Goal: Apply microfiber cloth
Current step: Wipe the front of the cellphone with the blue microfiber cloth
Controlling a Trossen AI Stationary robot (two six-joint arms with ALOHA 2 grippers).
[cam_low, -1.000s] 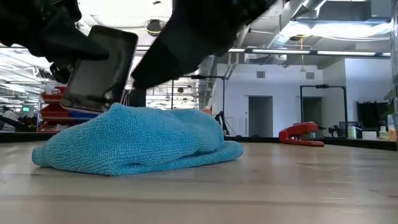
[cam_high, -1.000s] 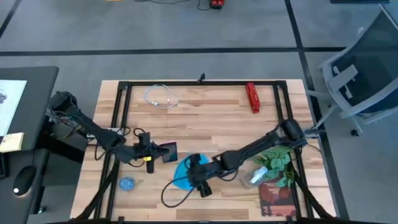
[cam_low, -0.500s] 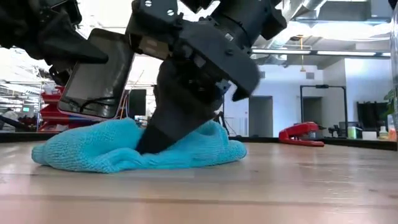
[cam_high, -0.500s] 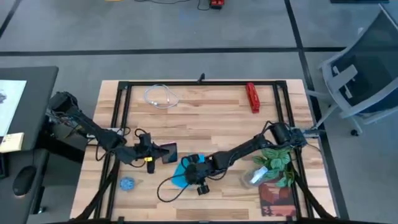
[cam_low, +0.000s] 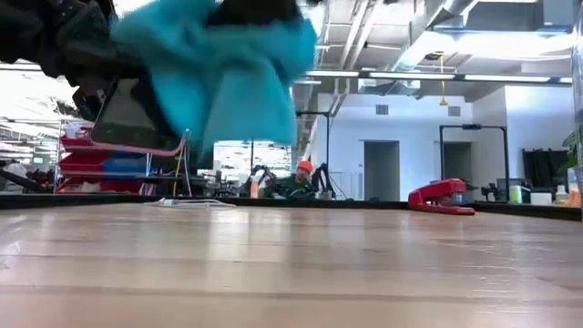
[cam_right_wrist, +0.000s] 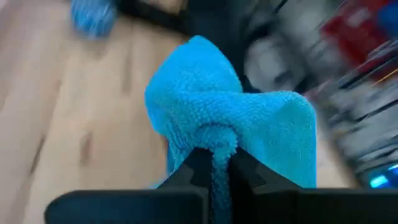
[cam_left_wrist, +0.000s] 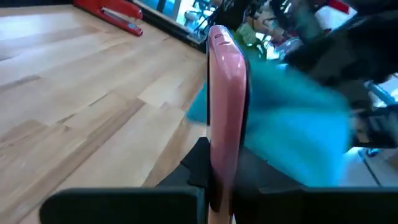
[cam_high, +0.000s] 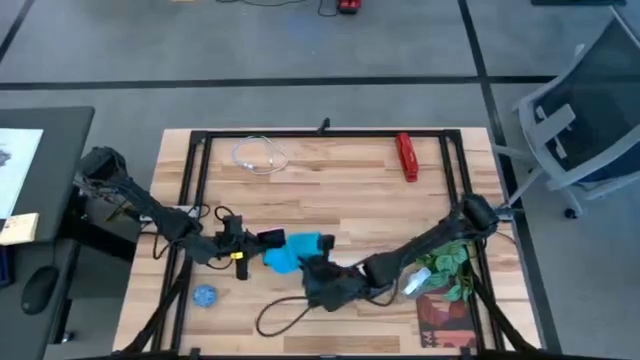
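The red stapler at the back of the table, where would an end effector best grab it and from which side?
Grip the red stapler across its narrow width near mid-length, coming straight down. It lies flat and long, pointing away from the table's front, with bare wood on both long sides, so fingers would likely fit either side.

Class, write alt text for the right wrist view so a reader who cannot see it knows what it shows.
The right tool is shut on a bunched, bright sky-blue microfiber cloth, lifted above the wooden table. Beyond the cloth the background is blurred; a small blue object lies on the table.
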